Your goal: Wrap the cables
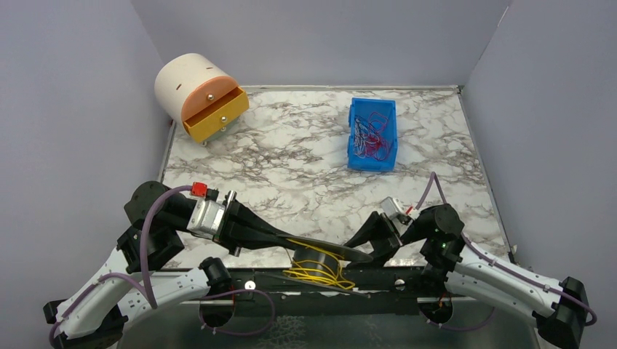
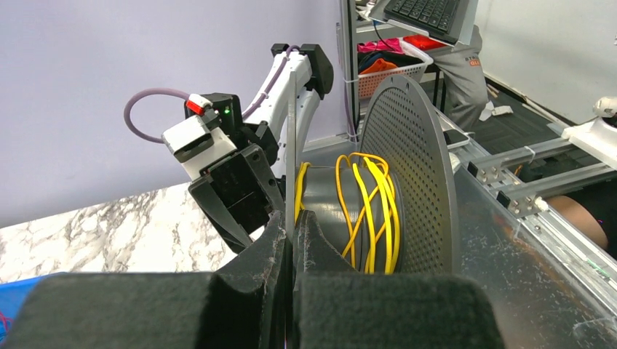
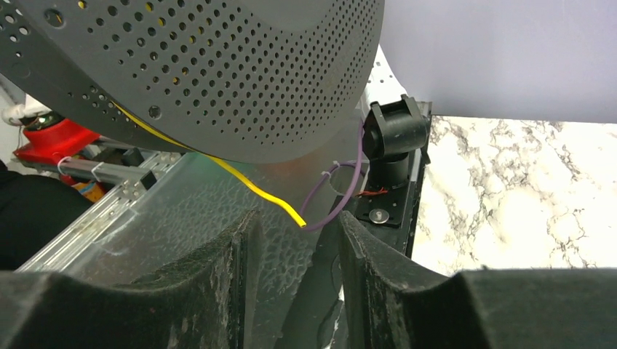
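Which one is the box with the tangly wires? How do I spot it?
Start at the marble table and look to its far side, right of the middle. There sits a blue bin, the only blue thing there, with red and purple wires tangled inside, unlike the round cream drawer box at the far left.

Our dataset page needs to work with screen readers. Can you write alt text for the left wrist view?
The left gripper is shut on the thin near flange of a gray spool wound loosely with yellow cable. The right gripper is just beyond it, with the marble table behind.
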You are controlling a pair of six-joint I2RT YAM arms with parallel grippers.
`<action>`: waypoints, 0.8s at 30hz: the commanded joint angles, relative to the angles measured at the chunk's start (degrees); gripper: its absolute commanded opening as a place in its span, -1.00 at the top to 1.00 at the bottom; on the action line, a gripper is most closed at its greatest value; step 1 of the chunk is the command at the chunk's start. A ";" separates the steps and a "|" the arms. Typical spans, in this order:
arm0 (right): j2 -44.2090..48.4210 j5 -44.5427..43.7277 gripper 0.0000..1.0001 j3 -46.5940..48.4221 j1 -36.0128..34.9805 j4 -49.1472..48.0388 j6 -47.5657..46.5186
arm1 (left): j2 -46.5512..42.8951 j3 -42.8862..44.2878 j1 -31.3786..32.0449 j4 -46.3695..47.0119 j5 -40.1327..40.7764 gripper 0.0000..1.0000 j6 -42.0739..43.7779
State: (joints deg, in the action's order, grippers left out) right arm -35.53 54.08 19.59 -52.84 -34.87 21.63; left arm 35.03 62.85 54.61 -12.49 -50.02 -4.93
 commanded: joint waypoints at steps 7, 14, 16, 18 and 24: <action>-0.93 4.08 0.20 1.15 -0.33 -2.10 1.46 | -0.37 -0.84 0.23 5.83 1.81 1.00 -0.92; -1.20 4.80 0.31 1.20 -0.33 -2.73 1.70 | -0.10 -0.99 0.23 6.13 1.85 1.00 -0.96; -1.25 4.76 0.36 1.01 -0.33 -3.29 2.09 | 0.06 -1.03 0.21 5.90 1.94 1.00 -0.84; -1.40 4.80 0.40 0.97 -0.32 -3.45 2.27 | 0.11 -1.13 0.18 5.81 2.15 1.00 -0.70; -1.50 5.38 0.52 0.84 -0.33 -3.38 2.62 | 0.02 -1.50 0.23 5.79 2.57 1.00 -0.70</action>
State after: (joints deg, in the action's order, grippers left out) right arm -37.12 57.69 19.59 -52.84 -36.29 23.57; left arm 35.33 61.21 54.61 -11.25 -49.45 -5.17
